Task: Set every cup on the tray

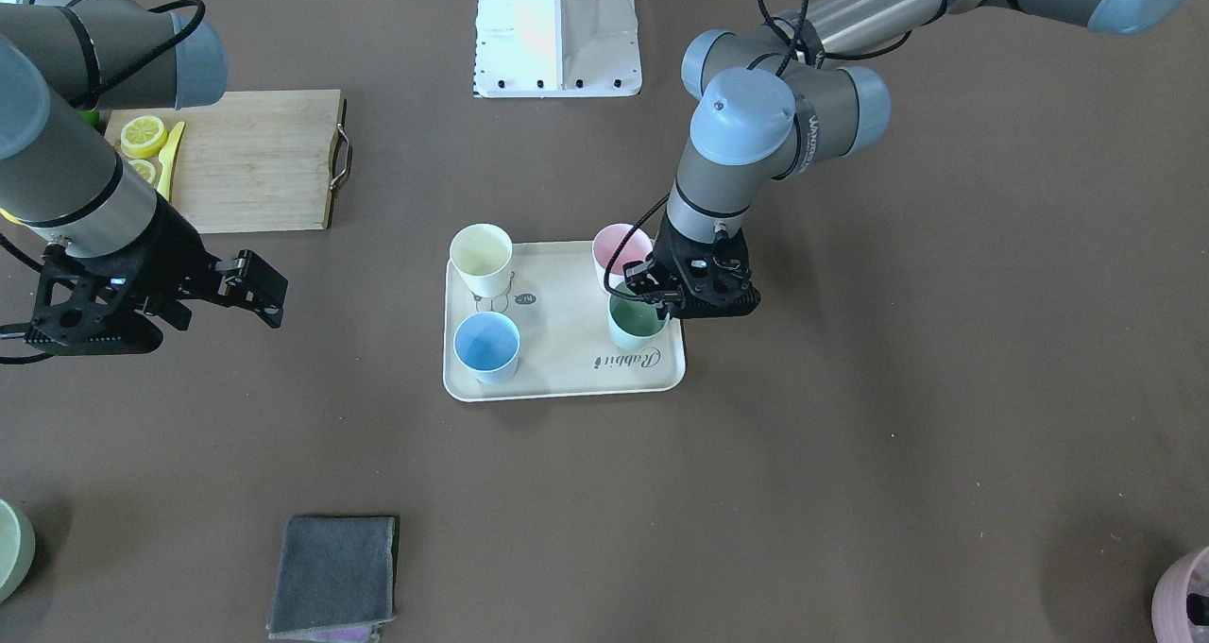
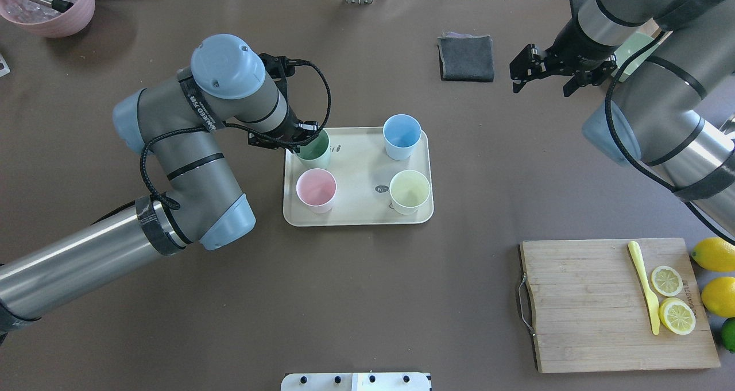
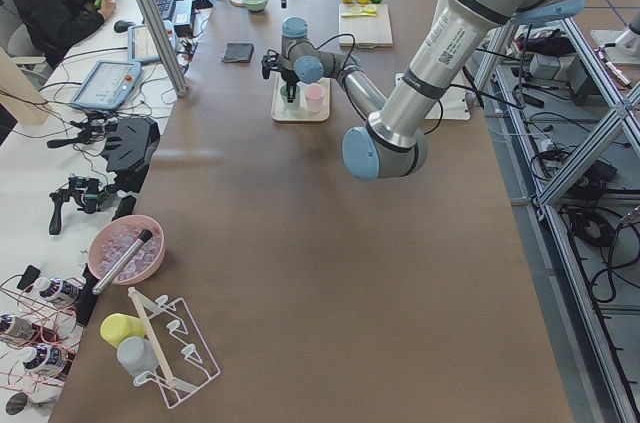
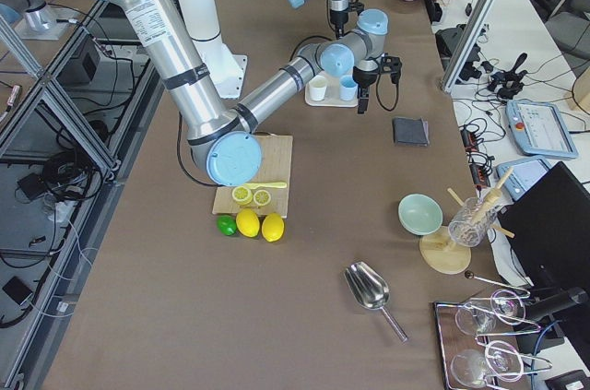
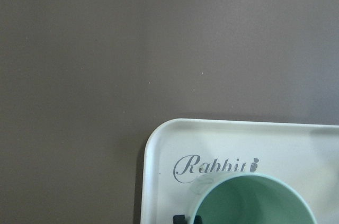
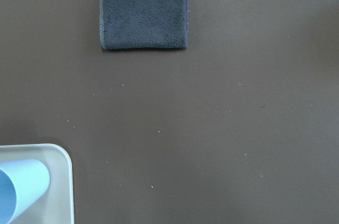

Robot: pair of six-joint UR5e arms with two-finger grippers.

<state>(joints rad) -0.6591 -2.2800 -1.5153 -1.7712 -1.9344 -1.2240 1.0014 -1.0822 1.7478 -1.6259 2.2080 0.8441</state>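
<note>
Green cup point(image 1: 633, 322): judged light, stiff, slick; best taken at the rim, directly beneath left gripper point(image 1: 656, 301). Left gripper is closed on the rim. Right gripper point(image 2: 541, 89) is held open, empty.

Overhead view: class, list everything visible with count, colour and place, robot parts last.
tray: 1, cream, centre
cups: 4, mint green, pink, light blue, pale yellow, on the tray
cloth: 1, grey, beyond the tray
cutting board: 1, wooden, near right
lemon halves: 2, yellow, on the board
knife: 1, yellow, on the board
lemons: 2, yellow, beside the board
lime: 1, green, beside them
pot: 1, pink, far left
bowl: 1, pale green, far right
left gripper: 1, black, at mint green cup's rim
right gripper: 1, black, open, near cloth
</note>
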